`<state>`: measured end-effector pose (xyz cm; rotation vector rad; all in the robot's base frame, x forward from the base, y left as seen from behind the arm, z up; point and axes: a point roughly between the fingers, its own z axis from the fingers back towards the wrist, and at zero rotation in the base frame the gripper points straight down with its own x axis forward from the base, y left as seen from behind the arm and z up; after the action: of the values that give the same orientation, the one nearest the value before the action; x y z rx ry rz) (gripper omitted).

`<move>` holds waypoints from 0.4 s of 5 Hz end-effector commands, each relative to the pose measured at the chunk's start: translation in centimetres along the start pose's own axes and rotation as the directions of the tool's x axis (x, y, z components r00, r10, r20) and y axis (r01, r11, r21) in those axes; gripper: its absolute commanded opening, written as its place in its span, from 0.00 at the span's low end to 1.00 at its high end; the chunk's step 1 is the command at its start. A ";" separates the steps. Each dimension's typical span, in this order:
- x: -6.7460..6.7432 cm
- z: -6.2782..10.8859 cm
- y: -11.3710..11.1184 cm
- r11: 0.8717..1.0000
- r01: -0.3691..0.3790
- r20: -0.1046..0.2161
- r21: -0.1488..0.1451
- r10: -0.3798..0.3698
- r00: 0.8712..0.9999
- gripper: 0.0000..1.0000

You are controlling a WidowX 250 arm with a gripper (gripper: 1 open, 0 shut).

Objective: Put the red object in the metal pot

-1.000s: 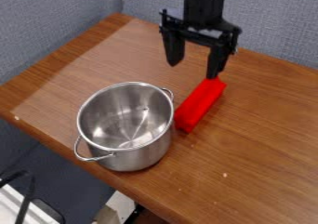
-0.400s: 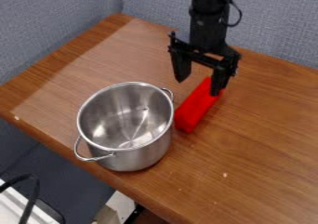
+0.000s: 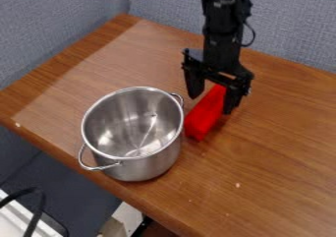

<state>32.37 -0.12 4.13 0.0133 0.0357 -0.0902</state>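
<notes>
The hand (image 3: 214, 95) is spread wide over the far part of the red block (image 3: 206, 113), one finger to each side, with nothing clamped between them as far as the view shows. The block lies on the wooden tabletop (image 3: 269, 152), just beside the metal pot (image 3: 133, 133), its near end close to the pot's rim. The step in hand looks to be the grasp. To do it well, the fingers should straddle the block's narrow width, squared to its long sides, and go down evenly until the tips sit low on its flanks; closing on the top edge alone would likely let it slip. How much height remains above the tabletop I cannot tell. A bite nearer the block's middle would probably keep it from tipping when raised, though the pot-side finger then needs care not to nudge the rim. Close gently, then lift straight up before moving sideways, so the block clears the pot's wall.
</notes>
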 end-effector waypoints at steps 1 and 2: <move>0.4 0.1 0.4 1.000 -0.005 0.022 -0.004 0.005 1.000 1.00; 0.5 -0.3 0.6 1.000 -0.005 0.015 -0.001 0.005 1.000 1.00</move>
<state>32.31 -0.18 2.70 0.0080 0.0602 -0.1004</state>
